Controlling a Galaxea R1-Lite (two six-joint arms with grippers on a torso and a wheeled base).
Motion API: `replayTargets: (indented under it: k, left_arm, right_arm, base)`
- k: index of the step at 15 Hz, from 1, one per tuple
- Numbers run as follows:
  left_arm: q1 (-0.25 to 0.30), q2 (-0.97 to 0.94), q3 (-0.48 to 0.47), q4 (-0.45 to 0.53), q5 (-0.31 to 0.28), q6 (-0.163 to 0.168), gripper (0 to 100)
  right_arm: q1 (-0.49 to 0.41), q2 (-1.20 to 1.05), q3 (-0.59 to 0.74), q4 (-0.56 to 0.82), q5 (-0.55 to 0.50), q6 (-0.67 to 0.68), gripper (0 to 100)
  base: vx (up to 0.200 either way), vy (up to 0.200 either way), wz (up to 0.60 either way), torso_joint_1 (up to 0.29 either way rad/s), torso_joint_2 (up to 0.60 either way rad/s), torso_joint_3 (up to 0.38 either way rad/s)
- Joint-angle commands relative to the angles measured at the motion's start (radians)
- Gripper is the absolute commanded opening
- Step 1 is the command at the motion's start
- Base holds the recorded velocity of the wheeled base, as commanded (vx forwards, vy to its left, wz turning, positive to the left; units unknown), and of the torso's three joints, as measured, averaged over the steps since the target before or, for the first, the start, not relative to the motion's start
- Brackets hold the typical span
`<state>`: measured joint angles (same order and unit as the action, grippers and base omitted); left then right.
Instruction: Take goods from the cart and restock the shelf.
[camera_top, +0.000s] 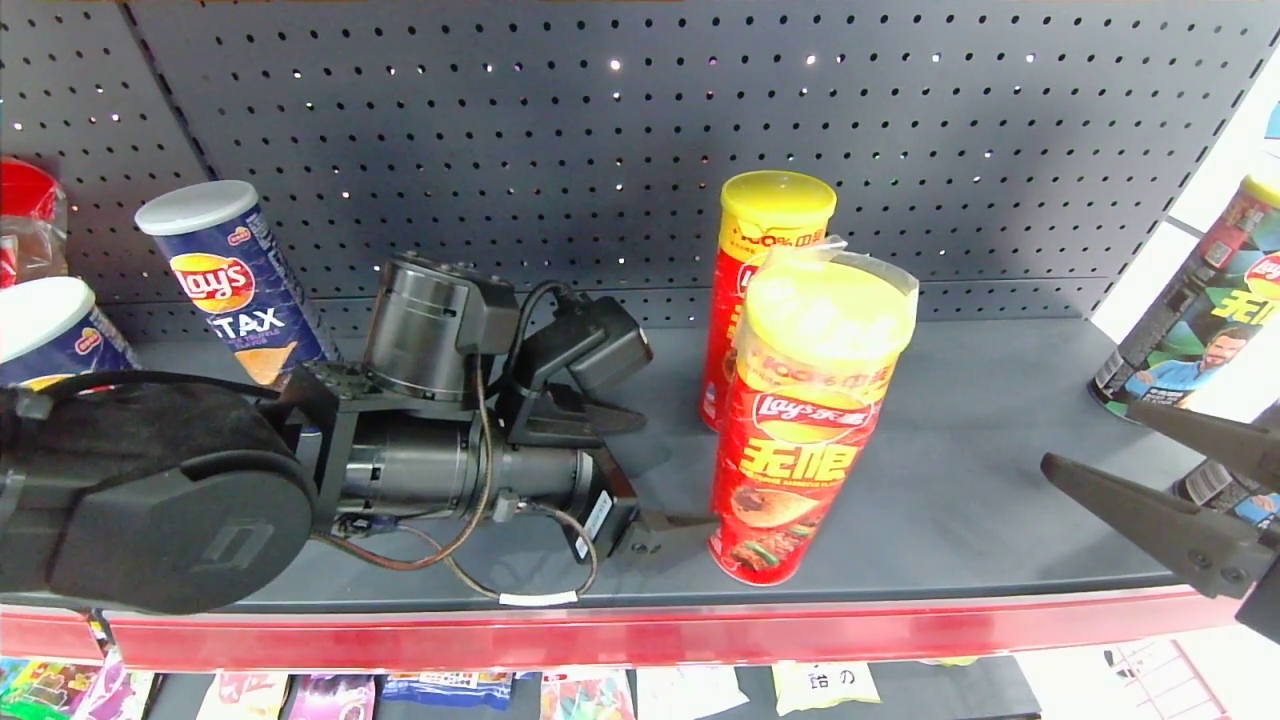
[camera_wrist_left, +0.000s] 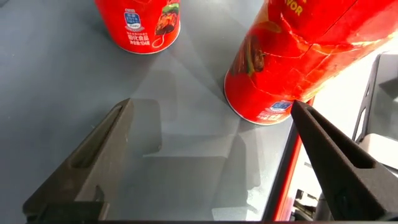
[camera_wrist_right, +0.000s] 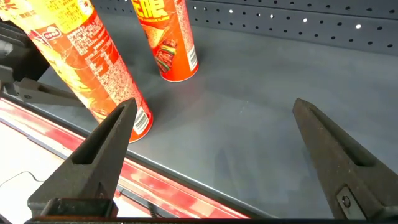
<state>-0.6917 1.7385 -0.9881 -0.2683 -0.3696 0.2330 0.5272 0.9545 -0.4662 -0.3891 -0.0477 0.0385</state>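
On shelf (camera_top: 1000, 470) — front can (camera_top: 805, 430) before rear can (camera_top: 762, 225)

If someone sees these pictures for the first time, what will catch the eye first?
A red front can with a yellow lid stands near the red edge of the shelf, with a like rear can behind it. The left tool is open, close to the front can's base. The right tool hangs open at the right end.
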Motion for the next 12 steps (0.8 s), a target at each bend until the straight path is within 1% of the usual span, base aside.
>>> replayTargets:
  k: [1, 3, 6, 8, 9, 10, 11, 12]
  left_arm:
    - [0.000, 0.003, 0.000, 0.000, 0.000, 0.000, 100]
    - [0.000, -0.005, 0.009, 0.001, 0.000, -0.001, 100]
    - [0.001, -0.073, 0.088, 0.001, 0.000, -0.001, 100]
    - [0.006, -0.152, 0.137, 0.001, 0.001, -0.007, 100]
    - [0.008, -0.209, 0.166, 0.003, 0.003, -0.015, 100]
    - [0.004, -0.289, 0.204, 0.008, 0.004, -0.034, 100]
    - [0.003, -0.364, 0.238, 0.018, 0.017, -0.038, 100]
    - [0.003, -0.442, 0.270, 0.049, 0.040, -0.041, 100]
  right_arm:
    - [0.000, 0.000, 0.000, 0.000, 0.000, 0.000, 100]
    - [0.000, 0.000, 0.001, 0.000, 0.000, 0.000, 100]
    - [0.000, 0.000, 0.015, 0.000, 0.000, 0.000, 100]
    - [0.000, -0.011, 0.037, 0.000, 0.000, -0.002, 100]
    - [0.002, -0.034, 0.058, 0.000, 0.000, -0.003, 100]
    - [0.002, -0.072, 0.084, 0.000, 0.000, -0.006, 100]
    - [0.002, -0.111, 0.104, 0.003, 0.000, -0.008, 100]
    - [0.002, -0.149, 0.123, 0.010, 0.000, -0.011, 100]
  base:
    - [0.000, 0.000, 0.00, 0.000, 0.00, 0.000]
    - [0.000, 0.000, 0.00, 0.000, 0.00, 0.000]
    - [0.000, 0.000, 0.00, 0.000, 0.00, 0.000]
    - [0.000, 0.000, 0.00, 0.000, 0.00, 0.000]
    - [0.000, 0.000, 0.00, 0.000, 0.00, 0.000]
    - [0.000, 0.000, 0.00, 0.000, 0.00, 0.000]
    - [0.000, 0.000, 0.00, 0.000, 0.00, 0.000]
    - [0.000, 0.000, 0.00, 0.000, 0.00, 0.000]
